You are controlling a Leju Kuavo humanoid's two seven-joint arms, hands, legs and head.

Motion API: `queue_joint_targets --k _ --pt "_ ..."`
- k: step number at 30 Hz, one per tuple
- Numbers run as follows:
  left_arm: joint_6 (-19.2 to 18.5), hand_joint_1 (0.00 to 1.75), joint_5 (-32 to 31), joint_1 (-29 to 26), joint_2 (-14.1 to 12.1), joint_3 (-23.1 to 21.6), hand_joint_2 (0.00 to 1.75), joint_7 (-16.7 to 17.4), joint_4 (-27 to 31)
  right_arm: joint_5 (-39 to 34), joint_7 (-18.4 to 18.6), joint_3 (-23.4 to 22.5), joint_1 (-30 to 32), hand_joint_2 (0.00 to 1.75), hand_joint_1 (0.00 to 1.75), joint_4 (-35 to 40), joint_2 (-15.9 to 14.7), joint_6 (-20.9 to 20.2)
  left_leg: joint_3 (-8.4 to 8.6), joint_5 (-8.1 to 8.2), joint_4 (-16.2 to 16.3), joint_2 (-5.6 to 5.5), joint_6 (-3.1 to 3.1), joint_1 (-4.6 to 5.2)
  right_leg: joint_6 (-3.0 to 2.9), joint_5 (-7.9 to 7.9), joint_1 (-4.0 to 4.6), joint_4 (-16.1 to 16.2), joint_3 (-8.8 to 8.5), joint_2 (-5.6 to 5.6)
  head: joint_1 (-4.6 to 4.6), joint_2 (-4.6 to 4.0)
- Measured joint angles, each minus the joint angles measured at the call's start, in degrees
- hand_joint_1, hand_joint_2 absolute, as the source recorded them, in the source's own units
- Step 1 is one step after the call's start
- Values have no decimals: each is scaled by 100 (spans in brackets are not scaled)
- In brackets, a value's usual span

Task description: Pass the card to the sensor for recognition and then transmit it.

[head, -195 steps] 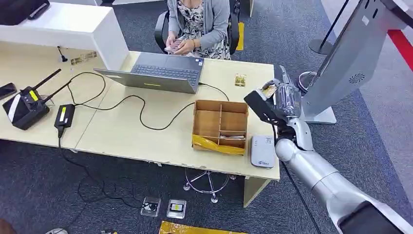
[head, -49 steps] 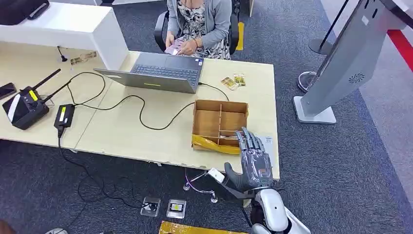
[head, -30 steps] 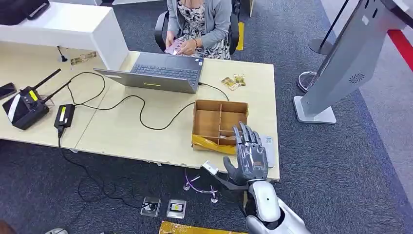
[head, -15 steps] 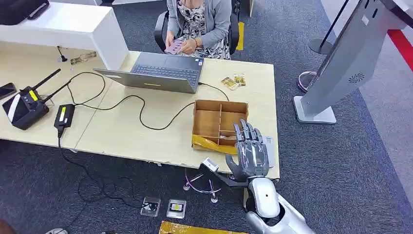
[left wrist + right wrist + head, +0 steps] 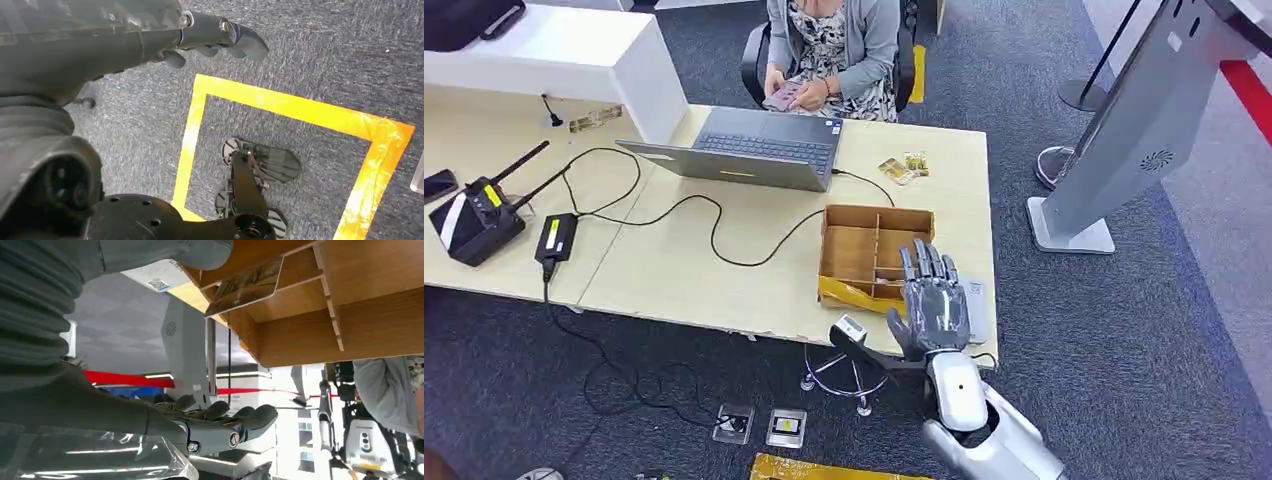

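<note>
Gold-patterned card [image 5: 245,286] stands on edge in brown divided box [image 5: 874,258].

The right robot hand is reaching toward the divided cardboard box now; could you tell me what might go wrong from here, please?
1. The right robot hand hovers open over the cardboard box; its spread fingers could catch a thin divider instead of the card in the compartment.
2. A push might slide the light box toward the table edge, where it sits close.
3. The hand covers part of the white sensor, and could knock it.
</note>
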State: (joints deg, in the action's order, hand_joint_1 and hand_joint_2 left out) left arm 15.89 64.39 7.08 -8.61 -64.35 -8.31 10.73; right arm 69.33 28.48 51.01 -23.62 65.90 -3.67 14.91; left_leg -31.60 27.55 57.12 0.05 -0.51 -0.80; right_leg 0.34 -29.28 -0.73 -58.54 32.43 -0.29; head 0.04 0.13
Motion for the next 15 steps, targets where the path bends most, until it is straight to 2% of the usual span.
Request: queue_joint_targets --k 15 --pt "-20 0 -15 49 13 0 0 68 0 138 -109 7 -218 175 0 -594 164 61 -2 0 0 -1 0 0 0 0 0 0 1 -1 0 0"
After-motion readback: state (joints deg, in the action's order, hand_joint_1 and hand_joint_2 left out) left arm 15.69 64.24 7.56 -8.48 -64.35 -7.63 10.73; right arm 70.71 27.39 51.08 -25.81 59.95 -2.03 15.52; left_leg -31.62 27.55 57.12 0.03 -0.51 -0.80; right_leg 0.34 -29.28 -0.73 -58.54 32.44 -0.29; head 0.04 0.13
